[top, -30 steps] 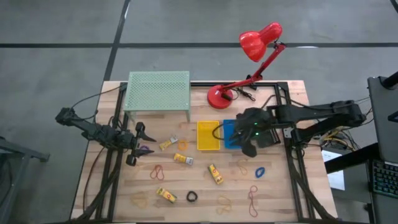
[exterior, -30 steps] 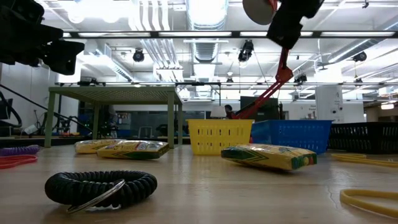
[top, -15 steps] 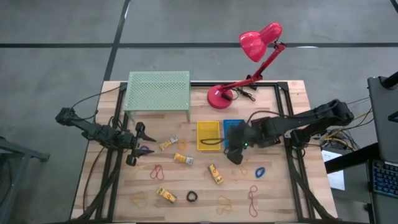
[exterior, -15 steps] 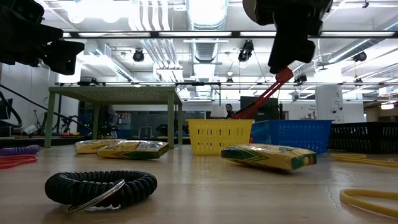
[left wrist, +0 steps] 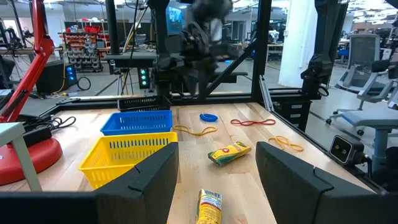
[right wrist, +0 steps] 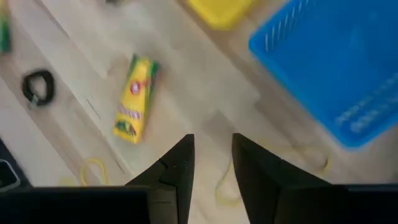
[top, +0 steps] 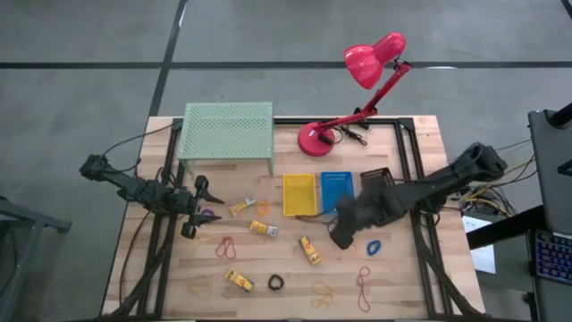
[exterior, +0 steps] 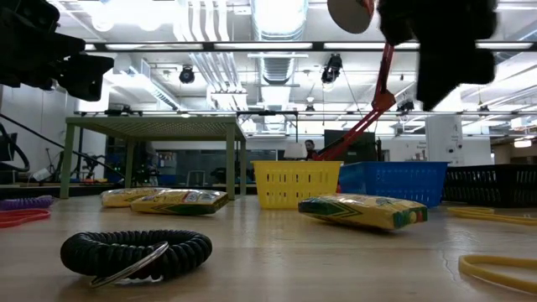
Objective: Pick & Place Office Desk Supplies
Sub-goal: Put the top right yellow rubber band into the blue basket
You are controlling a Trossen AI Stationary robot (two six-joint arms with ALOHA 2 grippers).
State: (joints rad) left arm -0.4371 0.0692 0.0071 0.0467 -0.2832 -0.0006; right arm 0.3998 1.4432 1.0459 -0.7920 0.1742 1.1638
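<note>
A: How far is the work, as you judge it?

B: Near the beginning, I think. Most supplies lie loose on the table (top: 420, 134). In the high view, four yellow packets are spread over the middle and lower part; one packet (top: 309, 249) lies just below the yellow basket (top: 299, 194). A blue ring (top: 374, 246) is at the lower right, a black coil ring (top: 275, 283) at the bottom centre, and thin rubber bands (top: 364, 284) are near the lower edge. I cannot see anything inside the yellow basket or the blue basket (top: 336, 190).

A: Where is the right gripper?

B: The right gripper (top: 341, 236) is in the centre right of the high view, just below the blue basket, with its arm stretched in from the right edge. In its wrist view the two fingers (right wrist: 177, 168) stand a little apart with nothing between them, above a yellowish rubber band (right wrist: 225, 186) on the wood. I guess it goes for that band.

A: And the left one?

B: The left gripper (top: 198, 206) waits at the left of the frame, near a purple ring (top: 208, 216). Its jaws stand wide, and it holds nothing.
</note>
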